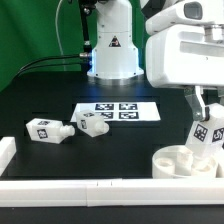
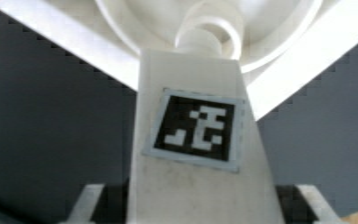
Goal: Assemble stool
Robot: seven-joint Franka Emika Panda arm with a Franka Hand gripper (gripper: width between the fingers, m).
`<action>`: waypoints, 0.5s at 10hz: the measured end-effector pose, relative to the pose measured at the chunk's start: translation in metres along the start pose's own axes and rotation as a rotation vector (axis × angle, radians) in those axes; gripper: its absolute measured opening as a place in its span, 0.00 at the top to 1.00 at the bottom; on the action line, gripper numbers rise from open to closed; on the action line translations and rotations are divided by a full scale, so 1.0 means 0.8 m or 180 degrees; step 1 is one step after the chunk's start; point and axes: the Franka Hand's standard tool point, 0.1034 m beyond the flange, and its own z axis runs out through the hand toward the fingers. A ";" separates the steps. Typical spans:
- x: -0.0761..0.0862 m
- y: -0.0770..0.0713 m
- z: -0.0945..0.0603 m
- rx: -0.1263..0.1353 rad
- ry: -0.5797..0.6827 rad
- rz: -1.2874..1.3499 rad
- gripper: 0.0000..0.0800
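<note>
My gripper [image 1: 205, 118] is shut on a white tagged stool leg [image 1: 207, 134] and holds it tilted over the round white seat [image 1: 184, 162] at the exterior view's right front. The leg's lower end is at or in the seat's top. In the wrist view the leg [image 2: 197, 130] fills the middle with its tag facing the camera, and its far end meets the seat [image 2: 202, 25]. The fingers [image 2: 98, 203] press on both sides of the leg. Two more tagged legs [image 1: 46, 130] [image 1: 93, 123] lie on the black table at the left.
The marker board [image 1: 117, 111] lies flat in the middle of the table. White border rails run along the front [image 1: 90, 190] and at the left [image 1: 6, 150]. The arm's white base [image 1: 112, 50] stands at the back.
</note>
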 end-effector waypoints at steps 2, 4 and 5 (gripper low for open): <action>0.000 -0.004 0.002 0.0010 -0.0003 -0.0013 0.60; -0.001 -0.006 0.003 0.0014 -0.0005 -0.0018 0.60; 0.001 -0.007 0.004 0.0014 0.0000 -0.0020 0.60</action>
